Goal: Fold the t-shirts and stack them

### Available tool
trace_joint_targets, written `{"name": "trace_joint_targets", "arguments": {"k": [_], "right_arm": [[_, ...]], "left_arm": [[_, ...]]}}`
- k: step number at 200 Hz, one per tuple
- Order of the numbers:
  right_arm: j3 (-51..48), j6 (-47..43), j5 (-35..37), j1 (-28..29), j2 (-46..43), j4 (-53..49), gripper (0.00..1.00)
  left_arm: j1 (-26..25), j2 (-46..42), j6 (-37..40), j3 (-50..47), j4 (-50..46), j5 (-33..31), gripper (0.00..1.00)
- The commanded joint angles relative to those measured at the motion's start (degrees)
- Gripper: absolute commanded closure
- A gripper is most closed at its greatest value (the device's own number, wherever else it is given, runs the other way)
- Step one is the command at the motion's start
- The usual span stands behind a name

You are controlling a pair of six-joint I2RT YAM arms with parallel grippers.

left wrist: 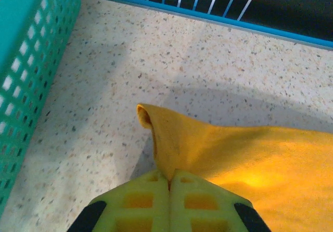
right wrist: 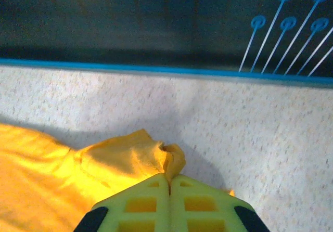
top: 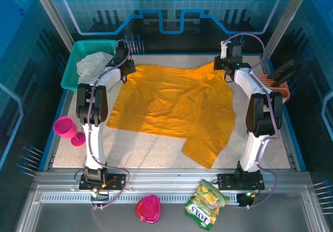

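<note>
- Tabletop (top: 156, 151): pale speckled surface with a blue rim.
- T-shirt (top: 171, 104): mustard-orange, spread rumpled across the middle, from near the far edge to close to the near edge, one sleeve pointing at the near right.
- Basket (top: 70, 71): teal mesh, in the far left corner.
- Goblet (top: 66, 128): pink, at the left edge, apart from the t-shirt.
- Rack (top: 276, 86): brown, ribbed, at the right edge.
- Metal ledge (top: 62, 211) along the near edge: a pink dish (top: 148, 209) and a snack bag (top: 206, 203).
</note>
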Motion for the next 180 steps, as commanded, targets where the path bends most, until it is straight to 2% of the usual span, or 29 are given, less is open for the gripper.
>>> {"name": "trace_joint_targets", "arguments": {"k": [1, 66, 180], "right_arm": [[-4.76, 2.58, -1.96, 0.43, -5.87, 3.35, 1.00], [-20.35, 5.15, -3.50, 2.14, -16.82, 6.68, 1.00], [-39.16, 8.60, -0.93, 4.46, -32.61, 5.32, 1.00]], "left_arm": [[0.34, -6.16, 0.99, -3.52, 4.11, -0.74, 1.00], [0.34, -12.17, 2.71, -11.79, 6.24, -0.97, 1.00], [0.34, -18.32, 2.33, -22.39, 8.28, -1.78, 1.00]]}}
